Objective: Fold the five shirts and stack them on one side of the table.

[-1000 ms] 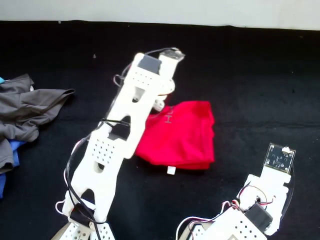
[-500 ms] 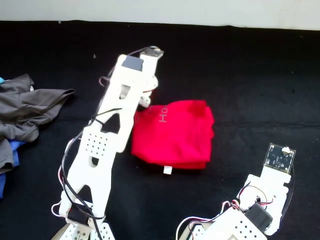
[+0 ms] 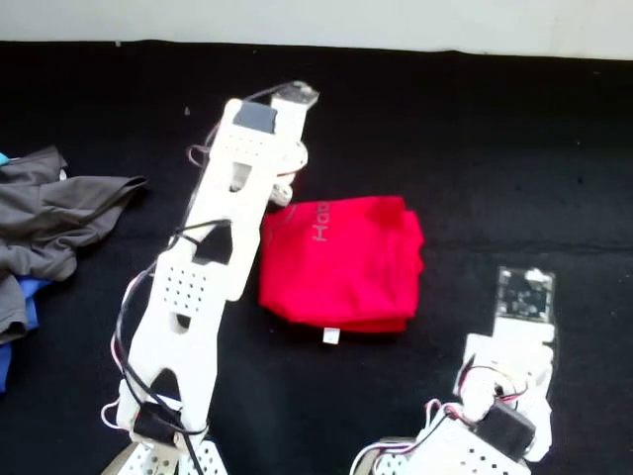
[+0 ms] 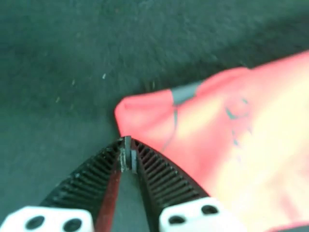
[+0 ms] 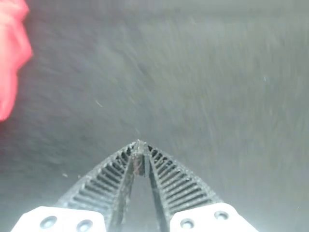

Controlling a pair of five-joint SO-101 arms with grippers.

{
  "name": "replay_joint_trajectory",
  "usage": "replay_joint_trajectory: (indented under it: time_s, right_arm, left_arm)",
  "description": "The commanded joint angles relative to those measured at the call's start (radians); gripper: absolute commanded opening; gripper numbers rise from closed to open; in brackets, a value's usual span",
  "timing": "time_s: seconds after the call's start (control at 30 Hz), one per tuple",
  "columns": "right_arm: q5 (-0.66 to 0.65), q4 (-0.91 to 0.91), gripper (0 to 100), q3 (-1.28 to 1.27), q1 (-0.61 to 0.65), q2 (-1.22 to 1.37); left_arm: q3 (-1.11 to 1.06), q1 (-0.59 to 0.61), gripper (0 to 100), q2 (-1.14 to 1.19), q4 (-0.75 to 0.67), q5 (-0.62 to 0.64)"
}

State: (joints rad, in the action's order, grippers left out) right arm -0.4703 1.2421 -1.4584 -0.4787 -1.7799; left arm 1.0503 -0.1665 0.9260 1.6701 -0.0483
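A folded red shirt (image 3: 341,262) lies mid-table on the black cloth. My left gripper (image 4: 126,157) is at the shirt's far-left corner (image 4: 145,108), shut, with a strip of red fabric pinched between its jaws. Seen from above, the long white left arm (image 3: 213,267) runs from the near edge up to that corner. The right arm (image 3: 522,297) sits low at the near right, apart from the shirt. Its gripper (image 5: 139,151) is shut on nothing above bare cloth, with the red shirt (image 5: 12,58) off to one side.
A crumpled grey shirt (image 3: 49,213) lies at the table's left edge, on top of a blue one (image 3: 28,297). Bare black table (image 3: 495,129) stretches behind and to the right of the red shirt. A pale wall runs along the far edge.
The left arm swung to the left and the red shirt slid left with it, its printed corner now uncovered. The right arm's wrist shifted slightly left and toward the far edge.
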Motion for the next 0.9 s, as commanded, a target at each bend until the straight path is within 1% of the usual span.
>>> replay_joint_trajectory:
  time_s: [0.0,0.1,0.2,0.27,0.37,0.47,0.57,0.67,0.77,0.87]
  right_arm:
    - [-0.011,0.012,0.6,0.091,0.088,0.028]
    - [-0.011,0.015,0.6,0.179,0.13,0.171]
    - [-0.009,0.019,0.6,0.352,0.162,0.418]
    - [-0.006,0.062,0.6,0.492,0.189,0.604]
    - [0.077,0.159,0.6,0.696,0.268,0.86]
    - [0.147,0.22,0.6,0.874,0.389,1.059]
    - [0.215,0.22,0.6,0.993,0.532,1.219]
    - [0.247,0.17,0.6,1.04,0.647,1.346]
    - [0.252,0.104,0.6,1.035,0.707,1.458]
    - [0.252,0.09,0.6,1.035,0.707,1.561]
  left_arm:
    - [0.007,-0.018,1,-0.171,0.087,0.006]
    - [-0.044,-0.012,1,-0.249,0.098,0.006]
    - [-0.16,-0.012,1,-0.321,0.098,0.006]
    - [-0.265,-0.012,1,-0.381,0.098,0.006]
    - [-0.447,0.001,1,-0.501,0.098,0.005]
    - [-0.611,0.021,1,-0.622,0.092,0.003]
    - [-0.806,0.059,1,-0.728,0.002,0.0]
    - [-1.021,0.12,1,-0.811,-0.11,0.0]
    - [-1.222,0.185,1,-0.88,-0.238,0.0]
    - [-1.379,0.236,1,-0.937,-0.35,0.0]
